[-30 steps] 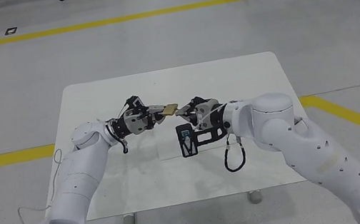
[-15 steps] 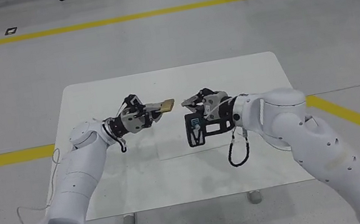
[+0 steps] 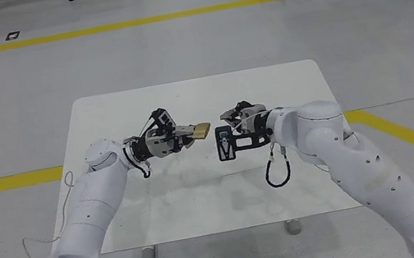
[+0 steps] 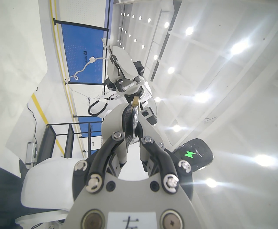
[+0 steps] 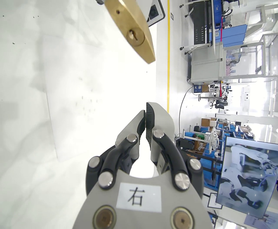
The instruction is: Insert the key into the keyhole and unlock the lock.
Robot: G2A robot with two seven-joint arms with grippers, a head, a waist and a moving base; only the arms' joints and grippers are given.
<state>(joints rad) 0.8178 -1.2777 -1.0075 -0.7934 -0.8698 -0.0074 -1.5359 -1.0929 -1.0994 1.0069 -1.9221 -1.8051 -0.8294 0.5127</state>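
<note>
Plainly, with the left pincer [image 4: 133,112] clamped on the lock [image 5: 130,23] and the right pincer [image 5: 145,115] pressed shut, an off-line key could skid off the keyhole [image 5: 135,37].

1. This place is a robot laboratory or an industrial test hall.
2. The pale floor [image 3: 15,79] carries yellow lines [image 3: 171,17], as in a factory.
3. The high ceiling has rows of lamps [image 4: 189,30].
4. Around stand blue perforated panels [image 4: 80,54], a metal cabinet [image 5: 206,58], racks with blue boxes [image 5: 219,126] and a screen [image 5: 249,177] showing robot arms.
</note>
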